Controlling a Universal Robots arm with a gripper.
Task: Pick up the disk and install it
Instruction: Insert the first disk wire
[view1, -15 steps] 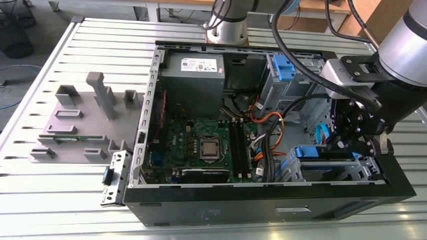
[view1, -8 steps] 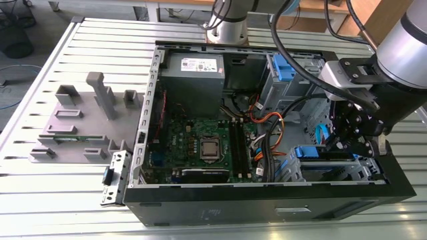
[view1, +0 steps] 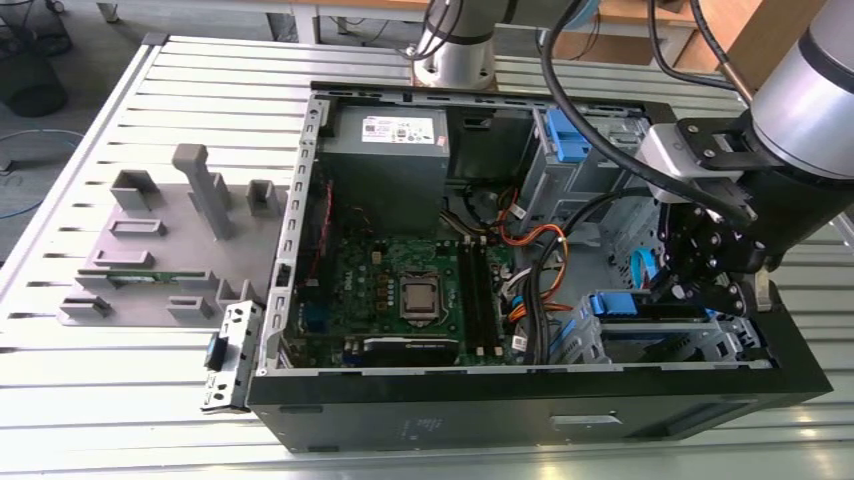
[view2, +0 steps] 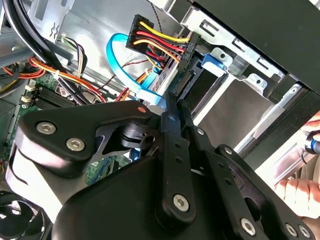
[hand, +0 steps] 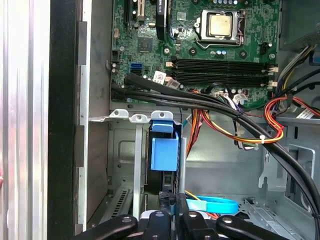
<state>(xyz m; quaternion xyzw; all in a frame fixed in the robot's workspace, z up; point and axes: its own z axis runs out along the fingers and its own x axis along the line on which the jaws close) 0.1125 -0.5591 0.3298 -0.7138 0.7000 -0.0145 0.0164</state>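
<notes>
Slatted aluminium counter (view1: 80, 160) fills the exterior view, carrying an open black computer case (view1: 534, 410) at centre and a grey fixture plate (view1: 160, 250) with upright blocks at the exterior view's left. Inside the case lie a green motherboard (view1: 400, 290) with a processor in its socket, a grey power supply (view1: 387, 140) with a white sticker at the upper middle, and bundles of orange, yellow and black wiring (view1: 534, 260).

At the right of that frame the arm's black tool (view1: 705, 290) reaches down into the drive cage (view1: 661, 335) at the case's lower right corner. The disk (hand: 164, 155), marked by its blue plastic rail, sits on edge in a slot of the metal cage, in the lower middle of the first wrist view, just beyond the tool (hand: 175, 212). Its jaws appear drawn close together around the disk's near edge, though actual contact cannot be made out. A blue data cable (view2: 120, 55) loops beside the drive connector in the second wrist view, where a person's hand (view2: 300, 190) shows at the lower right edge.
</notes>
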